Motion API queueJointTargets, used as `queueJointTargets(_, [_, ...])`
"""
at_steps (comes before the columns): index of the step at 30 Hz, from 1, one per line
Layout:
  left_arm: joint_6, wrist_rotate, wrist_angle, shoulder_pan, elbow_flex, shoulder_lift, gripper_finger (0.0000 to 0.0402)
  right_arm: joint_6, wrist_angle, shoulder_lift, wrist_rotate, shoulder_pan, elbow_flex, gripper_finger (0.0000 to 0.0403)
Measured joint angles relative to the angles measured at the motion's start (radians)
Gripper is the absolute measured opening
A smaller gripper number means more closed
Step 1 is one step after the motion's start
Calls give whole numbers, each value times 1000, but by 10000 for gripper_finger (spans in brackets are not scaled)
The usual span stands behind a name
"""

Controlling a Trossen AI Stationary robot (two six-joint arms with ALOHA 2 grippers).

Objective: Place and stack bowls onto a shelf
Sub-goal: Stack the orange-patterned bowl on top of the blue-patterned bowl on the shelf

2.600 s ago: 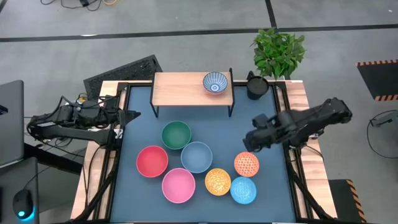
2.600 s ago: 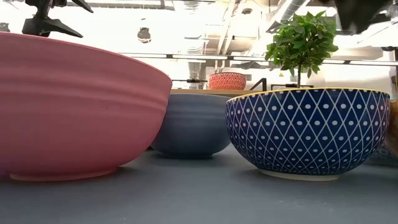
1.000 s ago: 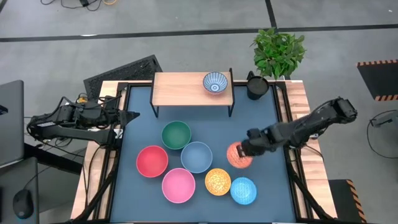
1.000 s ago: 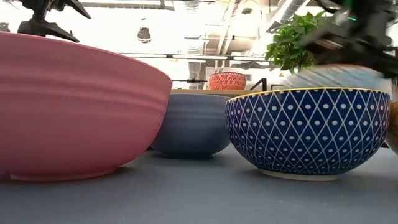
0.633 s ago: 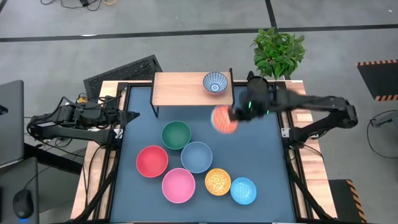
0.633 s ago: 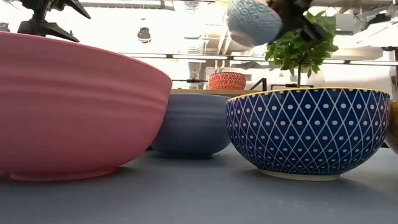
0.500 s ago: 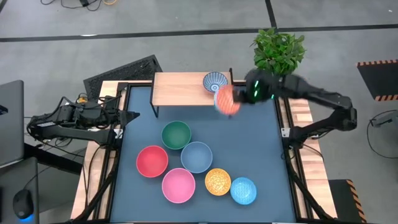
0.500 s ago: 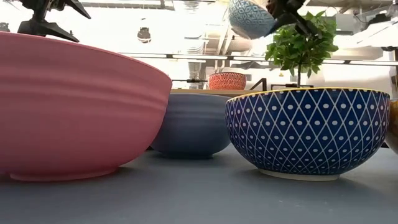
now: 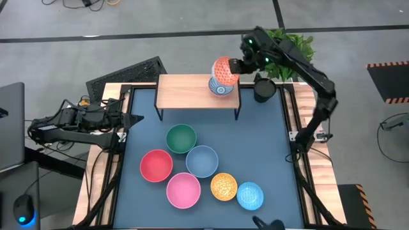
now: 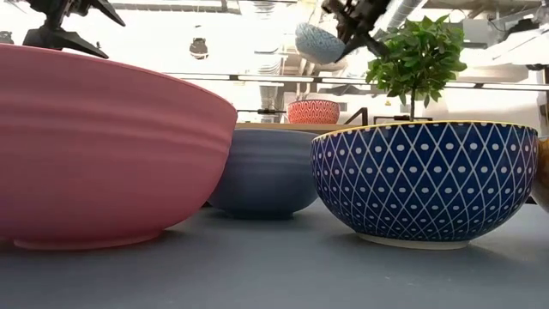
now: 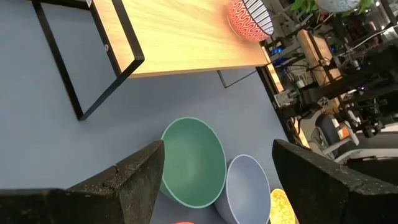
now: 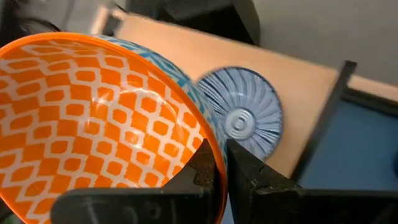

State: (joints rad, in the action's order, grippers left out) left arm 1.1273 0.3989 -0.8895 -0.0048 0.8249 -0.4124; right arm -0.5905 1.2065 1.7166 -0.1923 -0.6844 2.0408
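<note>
A grey concrete floor (image 9: 192, 25) marked with dark lines surrounds the blue-topped desk (image 9: 268, 147) with wooden edges. A potted green plant (image 9: 286, 51) stands at the upper right, a black mat (image 9: 124, 73) lies at the upper left, and hazard-striped tape (image 9: 388, 65) shows far right. Bright ceiling lights (image 10: 223, 39) and ducting (image 10: 399, 13) fill the low view's top.

Shelf (image 9: 185, 91) at 12 o'clock on the table (image 9: 268, 147). One small bowl (image 9: 220, 87) on the shelf's right end; another small bowl (image 9: 223, 69) held above it by the right gripper (image 9: 238, 65). Cup (image 9: 263, 89) and plant (image 9: 287, 50) at 1 o'clock, right of the shelf. Six bowls (image 9: 202, 161) clustered from centre to 6 o'clock: four large to the left, two small to the right. Left gripper (image 9: 131, 119) at 9 o'clock by the table edge.
</note>
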Motion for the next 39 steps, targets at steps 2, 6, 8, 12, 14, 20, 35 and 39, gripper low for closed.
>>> queueJointTargets(2, [0, -1, -5, 0, 0, 0, 283, 31, 56, 53, -39, -27, 47, 39])
queueJointTargets(6, [12, -1, -20, 0, 0, 0, 283, 69, 110, 141, -84, -51, 78, 39])
queueJointTargets(8, [12, -1, -21, 0, 0, 0, 283, 76, 102, 168, -111, -51, 79, 39])
queueJointTargets(12, [14, 1, -26, 0, 0, 0, 283, 95, 114, 203, -120, -51, 81, 39])
queueJointTargets(14, [14, 3, -34, 0, 0, 0, 283, 102, 124, 219, -120, -51, 81, 39])
queueJointTargets(20, [18, 6, -43, 0, 0, 0, 283, 113, 125, 249, -118, -60, 81, 39])
queueJointTargets(35, [22, 17, -43, 0, 0, 0, 283, 124, 178, 252, -24, -64, 81, 39])
queueJointTargets(39, [33, 30, -43, 0, 0, 0, 283, 124, 180, 252, -19, -68, 81, 39])
